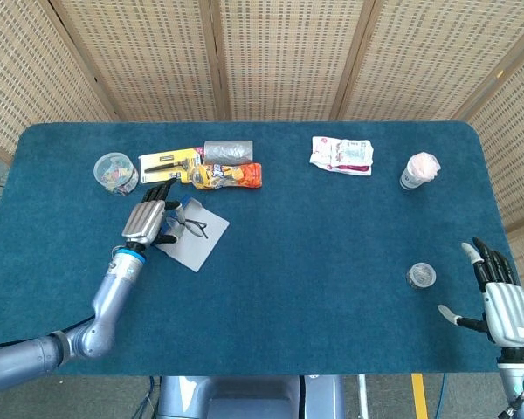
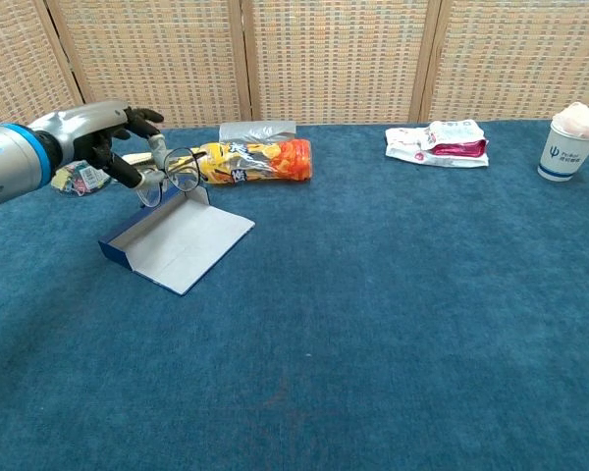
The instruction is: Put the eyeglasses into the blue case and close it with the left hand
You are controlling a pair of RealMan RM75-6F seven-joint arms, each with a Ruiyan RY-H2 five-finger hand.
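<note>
My left hand (image 1: 148,222) (image 2: 113,137) holds the thin-rimmed eyeglasses (image 1: 189,225) (image 2: 175,169) in the air, just above the left end of the blue case (image 1: 192,235) (image 2: 177,238). The case lies open on the blue cloth, its pale lid flap spread flat toward the right. My right hand (image 1: 499,297) hovers open above the table's right front edge, far from the case; it shows only in the head view.
Behind the case lie an orange snack bag (image 1: 228,176) (image 2: 255,161), a grey roll (image 1: 228,151), a yellow tool card (image 1: 168,162) and a clear tub (image 1: 115,172). A snack packet (image 1: 342,155), a paper cup (image 1: 418,170) and a small jar (image 1: 420,276) sit to the right.
</note>
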